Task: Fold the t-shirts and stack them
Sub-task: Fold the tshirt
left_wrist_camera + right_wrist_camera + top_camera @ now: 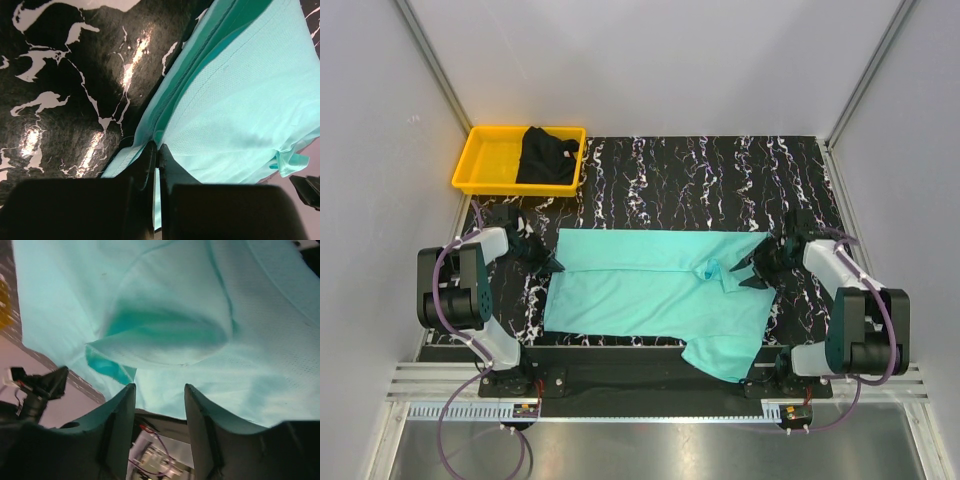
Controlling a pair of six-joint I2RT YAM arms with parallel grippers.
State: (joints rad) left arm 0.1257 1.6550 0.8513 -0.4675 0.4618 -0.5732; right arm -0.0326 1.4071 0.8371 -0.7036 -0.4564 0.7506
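Observation:
The turquoise t-shirt (655, 290) lies spread across the black marbled mat, with a sleeve hanging over the near edge at the right. My left gripper (546, 262) is at the shirt's left edge and is shut on the hem, which is pinched between the tips in the left wrist view (157, 148). My right gripper (757, 268) is at the shirt's right edge near the collar. Its jaws stand open in the right wrist view (159, 388), with the turquoise cloth (200, 315) just beyond the tips. The black t-shirt (545, 155) lies crumpled in the tray.
A yellow plastic tray (485, 160) stands at the back left corner of the mat (720, 180). White walls with metal frame posts close in both sides. A metal rail runs along the near edge under the arm bases.

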